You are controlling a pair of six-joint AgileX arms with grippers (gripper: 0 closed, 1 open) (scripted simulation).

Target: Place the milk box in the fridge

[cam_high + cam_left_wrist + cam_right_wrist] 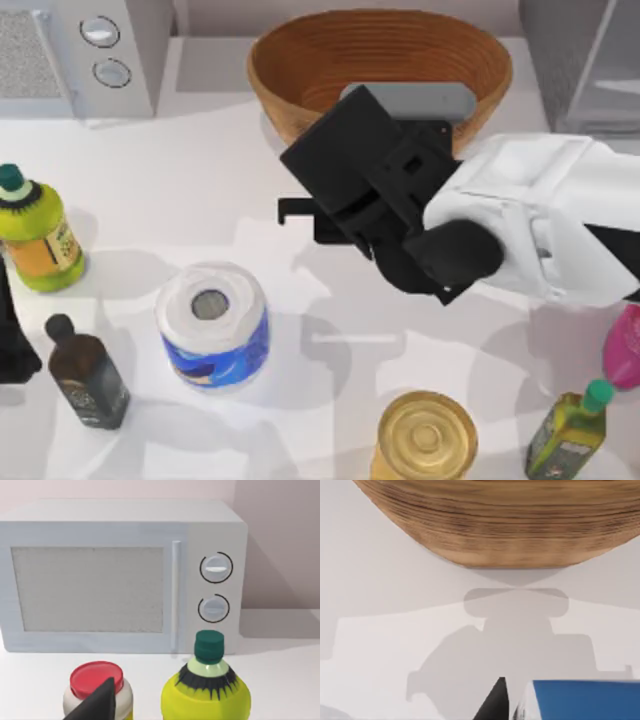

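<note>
The right pincer [345, 205] hangs over the middle of the tabletop [200, 180], just in front of the wooden bowl [380, 60], its black body hiding whatever lies under it from above. In the right wrist view a blue-topped box edge, the milk box [580, 697], sits right beside 1 dark finger [492, 705], so the pincer looks clamped on the milk box, held above the white surface with the bowl's curved wall ahead. The fridge [580, 60] stands at the far right corner of the tabletop, well apart from the carton. The left arm [12, 330] is parked at the left edge; whether its pincer is apart or together I cannot tell. Its wrist camera faces the microwave [120, 575] with 2 round knobs, a yellow bottle [207, 692] and a red-lidded jar [97, 687]. A blue-wrapped paper roll [212, 325] stands left of centre.
</note>
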